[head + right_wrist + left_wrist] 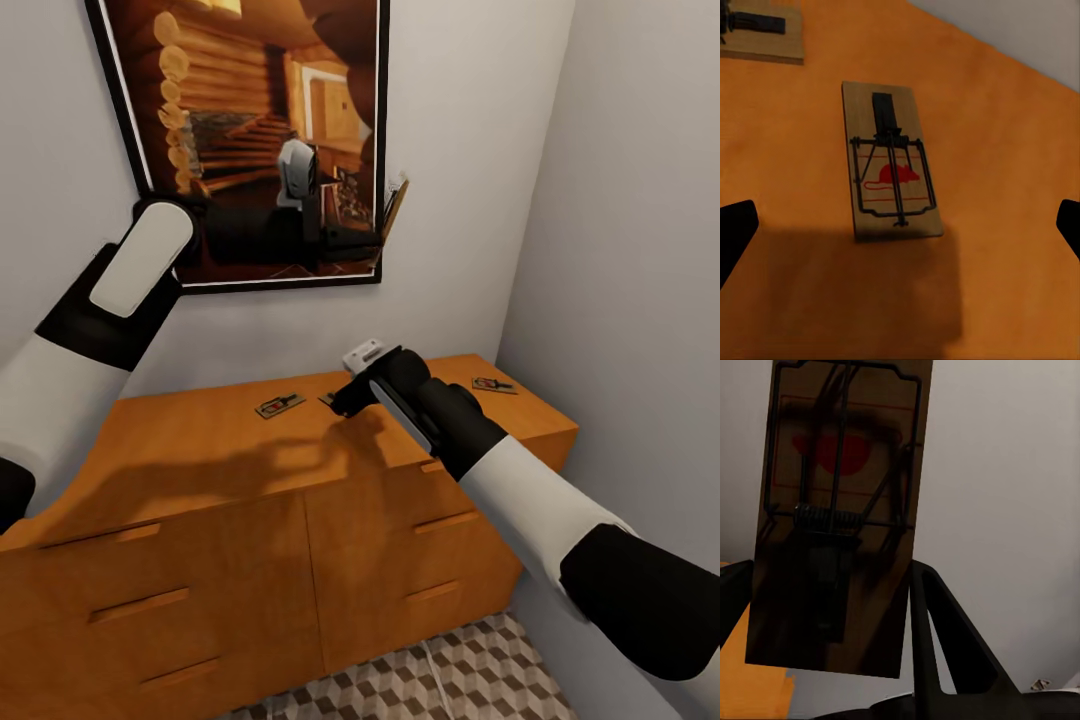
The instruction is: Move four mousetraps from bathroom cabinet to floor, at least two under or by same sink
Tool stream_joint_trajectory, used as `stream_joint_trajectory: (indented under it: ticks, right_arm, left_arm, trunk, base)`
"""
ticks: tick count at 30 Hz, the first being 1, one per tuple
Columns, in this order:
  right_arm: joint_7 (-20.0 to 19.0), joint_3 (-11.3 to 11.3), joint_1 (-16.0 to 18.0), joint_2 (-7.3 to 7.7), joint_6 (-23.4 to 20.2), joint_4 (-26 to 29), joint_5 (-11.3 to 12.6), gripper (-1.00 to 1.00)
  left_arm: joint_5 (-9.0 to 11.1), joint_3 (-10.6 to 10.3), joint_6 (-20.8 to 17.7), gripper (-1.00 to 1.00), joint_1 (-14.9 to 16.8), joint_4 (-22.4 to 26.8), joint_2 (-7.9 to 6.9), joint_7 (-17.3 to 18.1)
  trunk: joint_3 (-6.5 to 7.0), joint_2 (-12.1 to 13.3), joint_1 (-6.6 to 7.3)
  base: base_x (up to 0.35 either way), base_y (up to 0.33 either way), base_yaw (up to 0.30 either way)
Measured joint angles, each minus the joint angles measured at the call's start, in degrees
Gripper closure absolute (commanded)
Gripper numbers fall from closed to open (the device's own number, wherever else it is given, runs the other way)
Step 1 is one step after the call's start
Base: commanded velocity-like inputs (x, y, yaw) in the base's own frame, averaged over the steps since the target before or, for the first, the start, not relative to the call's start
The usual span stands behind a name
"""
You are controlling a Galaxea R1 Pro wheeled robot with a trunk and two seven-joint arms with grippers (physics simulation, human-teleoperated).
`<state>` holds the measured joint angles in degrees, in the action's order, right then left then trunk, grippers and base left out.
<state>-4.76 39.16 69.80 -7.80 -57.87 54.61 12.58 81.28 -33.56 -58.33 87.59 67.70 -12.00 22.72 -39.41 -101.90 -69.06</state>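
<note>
The orange-brown cabinet stands against the wall. On its flat top lie a mousetrap left of centre and another mousetrap near the right end. My right gripper hovers over the top. Its wrist view shows the gripper open, with a third mousetrap flat on the wood between the spread fingers and untouched. Another trap lies farther off. My left arm is raised by the wall. The left gripper is shut on a fourth mousetrap, held upright.
A framed picture hangs on the wall above the cabinet. A grey side wall closes in on the right. Cube-patterned floor tiles show below the cabinet's drawer fronts.
</note>
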Motion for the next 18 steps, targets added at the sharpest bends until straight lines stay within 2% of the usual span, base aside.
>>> stream_joint_trajectory:
  ticks: [4,15,18]
  right_arm:
    - [-0.3,0.0,0.1,0.03,0.0,-0.3,0.0,-1.0]
    - [-0.5,0.1,0.1,0.07,0.1,-0.7,0.0,-1.0]
    - [0.2,-0.2,0.6,0.01,-0.1,-0.4,0.4,-1.0]
  left_arm:
    - [0.0,-0.8,0.0,1.0,-0.1,0.0,0.01,0.0]
    - [0.0,-1.1,0.0,1.0,-0.2,0.0,0.01,0.0]
    - [0.1,-1.7,0.6,1.0,-0.8,-0.7,-0.49,0.4]
  trunk:
    - [0.0,0.0,0.0]
    - [0.0,0.0,0.0]
    - [0.0,0.0,0.0]
  base:
    - [0.0,0.0,0.0]
    - [0.0,0.0,0.0]
    - [0.0,0.154,0.0]
